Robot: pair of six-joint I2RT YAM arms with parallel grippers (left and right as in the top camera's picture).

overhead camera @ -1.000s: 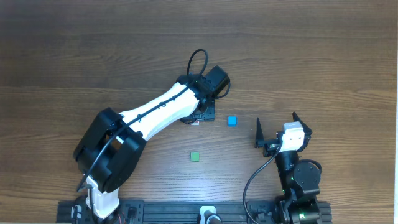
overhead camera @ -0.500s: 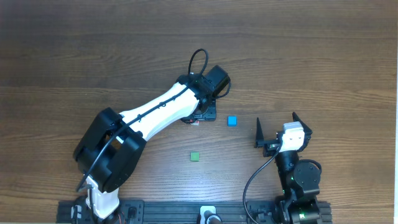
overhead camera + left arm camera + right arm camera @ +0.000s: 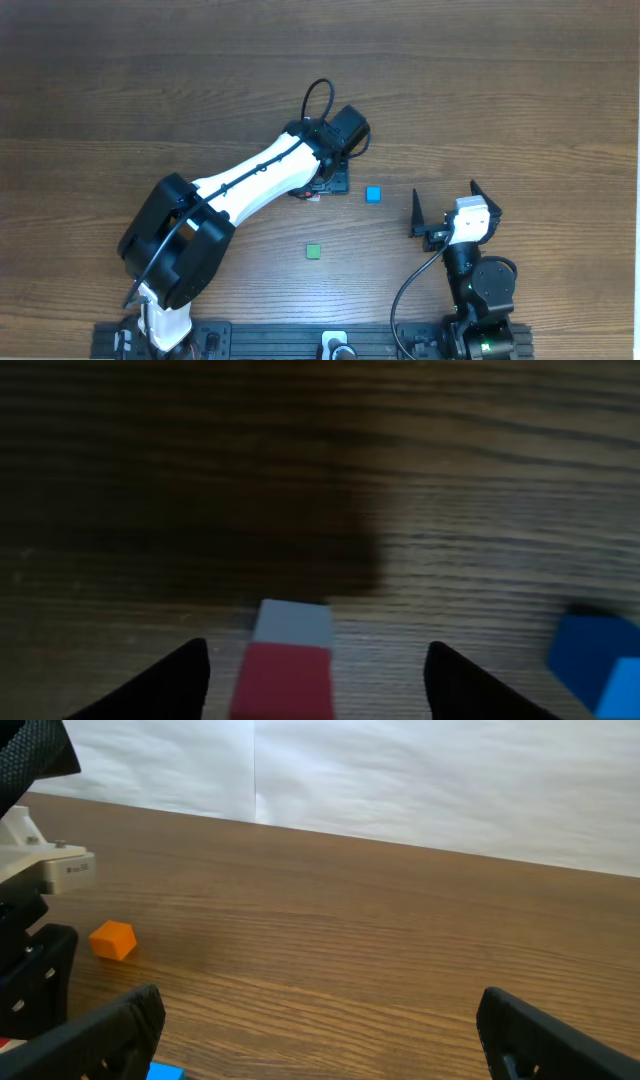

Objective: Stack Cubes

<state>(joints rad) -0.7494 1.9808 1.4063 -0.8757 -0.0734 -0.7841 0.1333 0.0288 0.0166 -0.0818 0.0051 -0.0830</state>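
Fingers of the left gripper (image 3: 317,650) are gaping wide around the red cube (image 3: 283,680), which is sitting on a white cube between them, untouched. The blue cube (image 3: 373,194) is lying at its 3 o'clock; the right gripper (image 3: 444,192) is hanging wide too, farther off.

red cube (image 3: 283,682) between parted jaws
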